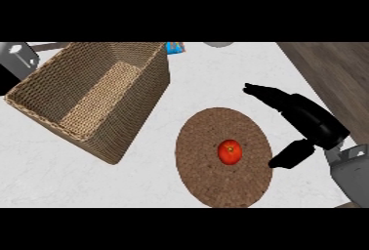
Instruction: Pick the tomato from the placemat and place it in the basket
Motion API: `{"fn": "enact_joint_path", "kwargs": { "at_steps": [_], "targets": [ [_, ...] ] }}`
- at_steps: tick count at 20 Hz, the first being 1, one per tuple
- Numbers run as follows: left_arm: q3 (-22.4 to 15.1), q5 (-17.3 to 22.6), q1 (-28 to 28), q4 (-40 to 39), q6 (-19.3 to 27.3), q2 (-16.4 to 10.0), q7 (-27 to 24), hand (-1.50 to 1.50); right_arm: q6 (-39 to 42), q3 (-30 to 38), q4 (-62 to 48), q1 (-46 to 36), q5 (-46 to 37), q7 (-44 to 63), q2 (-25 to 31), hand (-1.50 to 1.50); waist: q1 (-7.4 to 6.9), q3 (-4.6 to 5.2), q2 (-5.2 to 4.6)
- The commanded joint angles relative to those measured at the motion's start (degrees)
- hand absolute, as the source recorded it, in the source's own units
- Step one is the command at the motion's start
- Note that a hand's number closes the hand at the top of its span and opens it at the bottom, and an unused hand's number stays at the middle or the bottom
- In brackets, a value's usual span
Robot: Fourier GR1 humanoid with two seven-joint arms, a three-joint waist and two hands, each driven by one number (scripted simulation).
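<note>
As the tomato point(230, 152) lies on the placemat point(207, 132), the right hand point(316, 123) hangs beside it, seemingly unclenched.

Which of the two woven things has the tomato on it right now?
The round flat placemat beside the right hand: the tomato sits near its middle. The deep rectangular basket at left has no tomato.

A white, faintly veined counter point(216, 73) fills most of the view. A dark wood-grain strip point(331, 68) runs along its right side. At the far edge, a blue object point(175, 47) and a grey round one point(216, 44) are cropped.
</note>
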State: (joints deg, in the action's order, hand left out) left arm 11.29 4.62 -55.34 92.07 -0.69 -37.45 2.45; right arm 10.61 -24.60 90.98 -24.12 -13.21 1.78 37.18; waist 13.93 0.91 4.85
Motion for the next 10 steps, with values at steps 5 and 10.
{"fn": "enact_joint_path", "kwargs": {
  "at_steps": [5,10],
  "targets": [
    [-2.35,5.89,15.65,11.87,-2.74,4.55,-10.26,0.00,7.87,-2.94,1.03,-2.12,-1.00,4.73,4.71,-1.50,2.21,0.54,-0.55],
    [-1.66,5.03,15.65,11.26,-3.63,5.23,-11.91,0.00,10.43,-2.26,1.73,-3.05,0.10,6.48,6.44,-1.50,2.45,0.23,-0.77]
  ]
}}
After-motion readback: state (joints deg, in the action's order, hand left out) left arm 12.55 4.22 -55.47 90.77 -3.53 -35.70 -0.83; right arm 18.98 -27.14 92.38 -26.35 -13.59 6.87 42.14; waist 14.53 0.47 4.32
